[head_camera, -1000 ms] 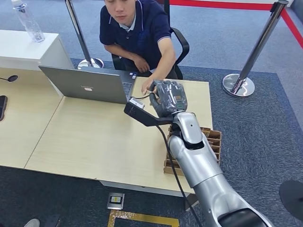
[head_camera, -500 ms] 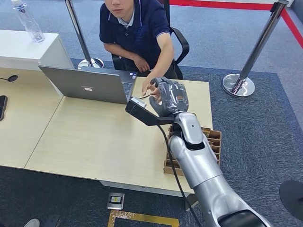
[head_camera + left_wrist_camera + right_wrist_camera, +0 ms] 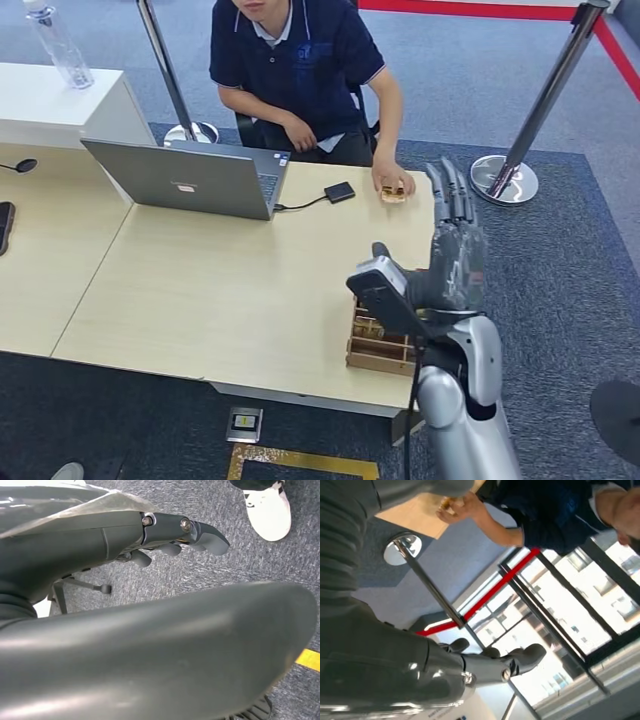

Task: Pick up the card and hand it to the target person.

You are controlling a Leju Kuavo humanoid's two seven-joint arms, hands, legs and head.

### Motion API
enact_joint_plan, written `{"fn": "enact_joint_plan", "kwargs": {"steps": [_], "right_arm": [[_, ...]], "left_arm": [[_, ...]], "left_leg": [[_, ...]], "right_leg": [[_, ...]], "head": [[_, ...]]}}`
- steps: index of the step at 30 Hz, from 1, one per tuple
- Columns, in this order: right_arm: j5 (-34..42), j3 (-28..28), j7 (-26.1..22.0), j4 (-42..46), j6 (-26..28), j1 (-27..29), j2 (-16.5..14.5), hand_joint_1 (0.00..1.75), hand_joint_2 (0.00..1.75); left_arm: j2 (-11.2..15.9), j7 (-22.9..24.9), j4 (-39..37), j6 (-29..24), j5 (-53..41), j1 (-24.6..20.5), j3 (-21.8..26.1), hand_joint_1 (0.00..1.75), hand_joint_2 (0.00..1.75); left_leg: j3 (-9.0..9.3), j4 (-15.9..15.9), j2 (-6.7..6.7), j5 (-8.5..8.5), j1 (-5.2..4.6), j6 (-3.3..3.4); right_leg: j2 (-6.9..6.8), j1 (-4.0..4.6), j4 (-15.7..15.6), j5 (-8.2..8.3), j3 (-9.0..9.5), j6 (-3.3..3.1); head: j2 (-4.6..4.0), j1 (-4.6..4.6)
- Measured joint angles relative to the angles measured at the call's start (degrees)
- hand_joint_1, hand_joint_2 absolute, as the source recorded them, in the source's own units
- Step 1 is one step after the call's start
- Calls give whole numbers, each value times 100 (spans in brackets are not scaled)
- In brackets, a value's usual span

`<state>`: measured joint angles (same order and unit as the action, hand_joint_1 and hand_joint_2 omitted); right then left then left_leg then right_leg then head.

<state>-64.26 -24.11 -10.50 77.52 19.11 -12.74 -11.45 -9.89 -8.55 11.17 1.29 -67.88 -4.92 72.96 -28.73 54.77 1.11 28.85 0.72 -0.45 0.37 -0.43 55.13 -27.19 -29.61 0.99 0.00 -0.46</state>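
Blue-grey carpet (image 3: 528, 60) is seen under a light wood desk (image 3: 189, 290), with chrome posts (image 3: 543, 100) and a red belt (image 3: 468, 12) behind, and bright windows (image 3: 580, 610) beyond.

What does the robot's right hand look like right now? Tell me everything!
The right hand is dark grey under a clear, shiny wrap, on a silver arm. Its fingers point straight up, slightly apart, holding nothing. It is raised beside the table's right edge, above the wooden box, apart from the person's hand on the table.
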Motion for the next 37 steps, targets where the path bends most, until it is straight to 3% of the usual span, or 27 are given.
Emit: {"fn": "enact_joint_plan", "kwargs": {"steps": [9,12,15,19,24,27,30,34,37], "right_arm": [[1756,891,-757,2540,-514,2099,308,0,175],[2143,1502,-810,2942,-837,2621,255,0,175],[2525,2519,-888,2908,-1453,2904,39,0,175],[2098,4583,-865,1674,-1821,2578,-207,0,175],[1651,6936,-562,-1502,-1029,1720,187,0,175],[1448,7713,-94,-3208,-735,1419,455,0,175],[1218,8079,564,-4379,-782,1213,540,0,175],[819,8205,1583,-5428,-1127,1029,422,0,0],[671,8206,1763,-5827,-1293,956,301,0,0]], "left_arm": [[-5,198,0,-52,88,-12,38,0,0],[-14,265,-1,-81,109,-13,58,0,0],[-33,283,-1,-93,122,-9,90,0,0],[-70,271,-2,-98,131,11,123,0,0],[-102,203,-3,-123,167,18,149,0,0],[-105,197,-4,-126,172,3,153,0,0],[-106,201,-4,-126,154,-7,154,0,0],[-108,203,-4,-96,45,-5,153,0,0],[-108,197,-4,-82,-19,-7,152,0,0]], "left_leg": [[2,0,4,6,0,0],[3,-1,4,6,0,-1],[4,-1,3,6,-1,-1],[7,0,6,3,-2,5],[11,0,15,3,-10,14],[12,-1,11,6,-10,13],[15,-5,7,6,-2,11],[14,-7,5,2,10,3],[15,-7,5,0,9,1]], "right_leg": [[0,0,-2,-2,1,1],[0,0,-3,-3,3,2],[0,0,-3,-2,5,1],[0,0,-9,2,15,7],[0,0,-17,3,26,20],[0,-2,-16,1,23,19],[0,-3,-14,-2,20,14],[0,3,-7,-4,19,3],[0,4,-1,-5,17,0]], "head": [[0,0],[0,1],[0,-1],[0,0],[0,3],[0,0],[0,-1],[0,1],[0,1]]}}
